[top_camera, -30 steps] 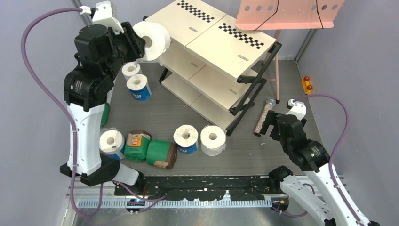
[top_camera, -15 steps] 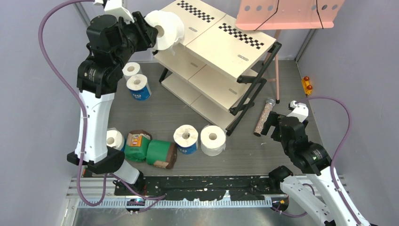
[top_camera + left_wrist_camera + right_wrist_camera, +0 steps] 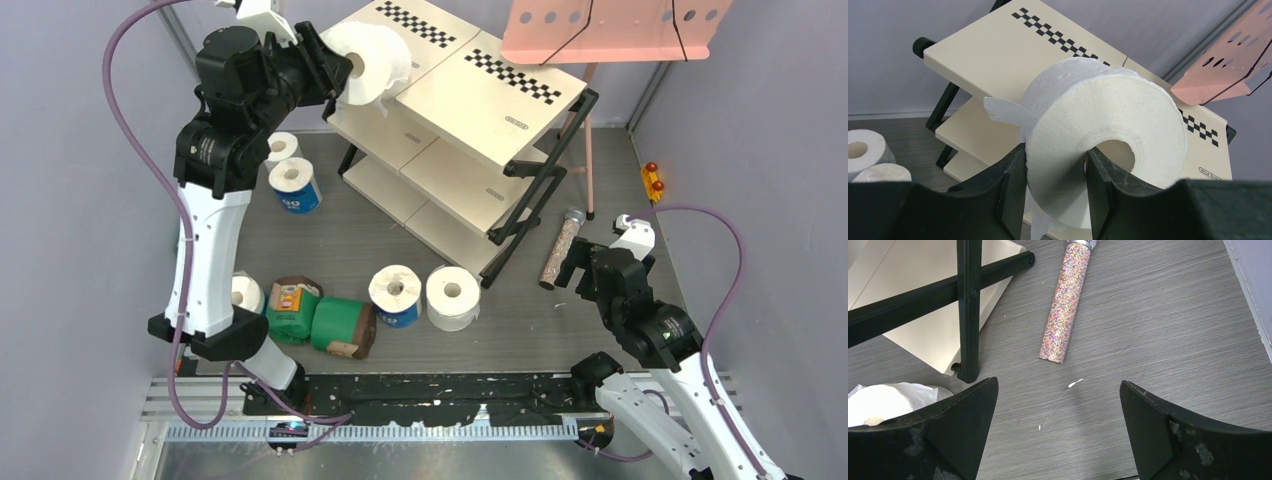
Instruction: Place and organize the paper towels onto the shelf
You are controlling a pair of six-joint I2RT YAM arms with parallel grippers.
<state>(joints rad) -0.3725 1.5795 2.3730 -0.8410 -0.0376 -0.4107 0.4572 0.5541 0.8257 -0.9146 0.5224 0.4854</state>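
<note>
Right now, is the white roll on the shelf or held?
Held: left gripper shut on the white roll, one finger in its core, at the shelf's top edge.

White rolls [image 3: 370, 62]: three. Blue-wrapped rolls [image 3: 294, 185]: three. Green-wrapped rolls [image 3: 343, 326]: two visible. One shelf [image 3: 480, 95], one pink stand [image 3: 610, 30], one speckled tube [image 3: 560, 248], two arms [image 3: 205, 250].

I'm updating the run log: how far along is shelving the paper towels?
Done: nothing visible; the shelf boards in view carry no roll. In hand: the left claw is shut on a white roll, held at the top tier's left end, not released. Left: seven rolls in view on the table, such as the blue roll; the right claw is open and holds nothing.
</note>
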